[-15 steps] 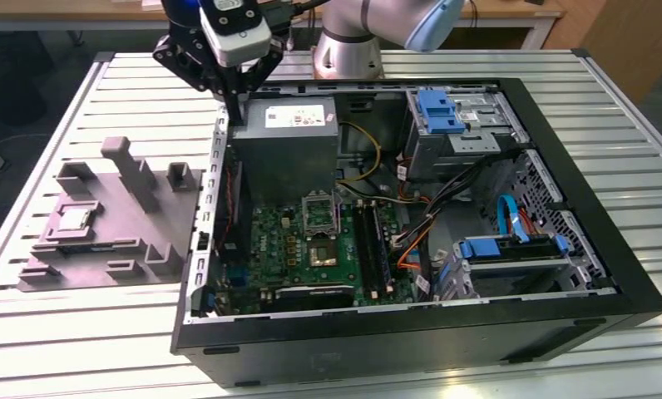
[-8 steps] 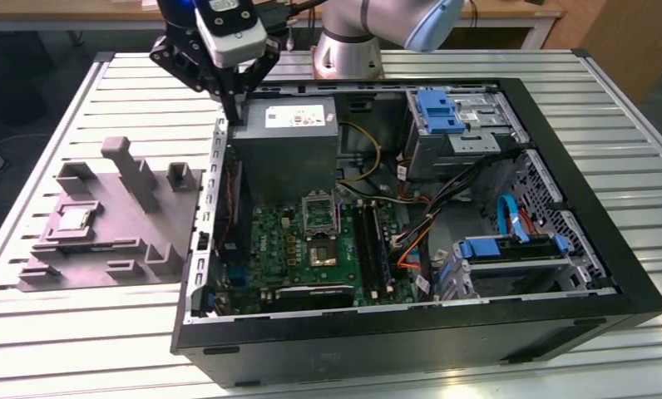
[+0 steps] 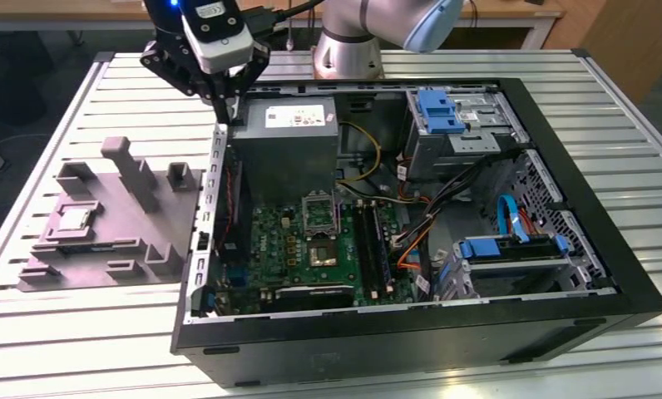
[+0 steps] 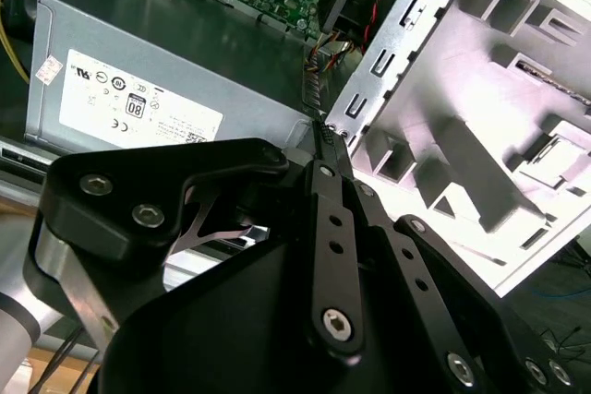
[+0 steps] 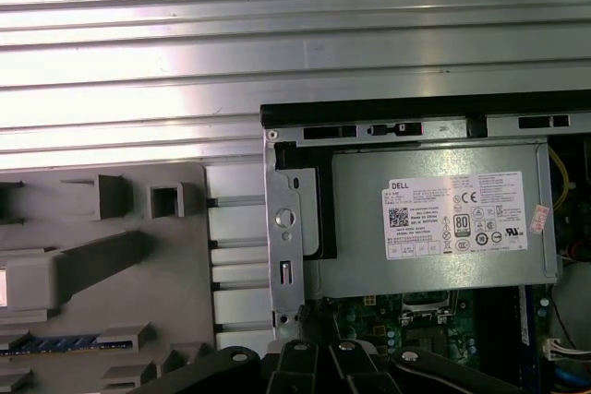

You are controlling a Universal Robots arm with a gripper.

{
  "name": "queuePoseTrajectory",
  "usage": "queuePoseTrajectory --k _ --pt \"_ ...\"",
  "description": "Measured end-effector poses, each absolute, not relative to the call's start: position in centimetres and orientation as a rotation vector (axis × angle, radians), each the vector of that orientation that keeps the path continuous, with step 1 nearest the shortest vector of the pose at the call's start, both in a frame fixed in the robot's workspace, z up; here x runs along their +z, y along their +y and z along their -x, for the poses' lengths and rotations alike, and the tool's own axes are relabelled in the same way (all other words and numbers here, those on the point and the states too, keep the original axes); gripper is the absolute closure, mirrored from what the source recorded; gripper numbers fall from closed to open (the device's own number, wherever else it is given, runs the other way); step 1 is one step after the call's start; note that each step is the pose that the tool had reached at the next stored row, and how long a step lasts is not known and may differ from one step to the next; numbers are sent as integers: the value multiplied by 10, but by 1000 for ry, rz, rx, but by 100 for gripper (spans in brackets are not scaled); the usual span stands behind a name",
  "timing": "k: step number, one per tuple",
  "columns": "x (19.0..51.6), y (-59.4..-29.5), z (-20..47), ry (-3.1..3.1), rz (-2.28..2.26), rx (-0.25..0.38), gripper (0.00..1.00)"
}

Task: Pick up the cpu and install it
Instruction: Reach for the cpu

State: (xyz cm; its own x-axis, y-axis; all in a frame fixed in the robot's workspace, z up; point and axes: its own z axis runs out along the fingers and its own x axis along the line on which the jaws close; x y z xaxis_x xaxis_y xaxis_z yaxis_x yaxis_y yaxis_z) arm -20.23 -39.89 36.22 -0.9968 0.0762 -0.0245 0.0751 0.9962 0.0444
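My own black links [image 4: 334, 246] lie nearest the lens in both wrist views, running together to a narrow tip. My jaws are closed, tip against tip, with nothing between them.

Just past that tip sits the grey power supply [image 4: 138, 71] with its white label, and beside it the perforated metal edge of the computer case [image 3: 420, 341].

In the exterior view I hang above the case's corner at about eleven o'clock of the case, over the edge of the power supply, clear of everything below.

The cpu [image 3: 74, 219] lies flat in a recess of the grey moulded tray [image 3: 125, 249], which rests on the slatted metal surface [image 3: 42, 332] at nine o'clock of the case and stands just clear of its side wall. From my jaws the cpu is between seven and eight o'clock, well apart from me.

Inside the case the green motherboard [image 3: 292, 249] lies flat, and its metal-framed socket [image 3: 318, 212] is at about five o'clock from my jaws, below the power supply. Nothing sits in it.
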Motion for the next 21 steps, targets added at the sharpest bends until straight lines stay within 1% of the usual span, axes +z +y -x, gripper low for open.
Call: queuePoseTrajectory --k 21 --pt "362 -399 207 3112 -118 68 89"
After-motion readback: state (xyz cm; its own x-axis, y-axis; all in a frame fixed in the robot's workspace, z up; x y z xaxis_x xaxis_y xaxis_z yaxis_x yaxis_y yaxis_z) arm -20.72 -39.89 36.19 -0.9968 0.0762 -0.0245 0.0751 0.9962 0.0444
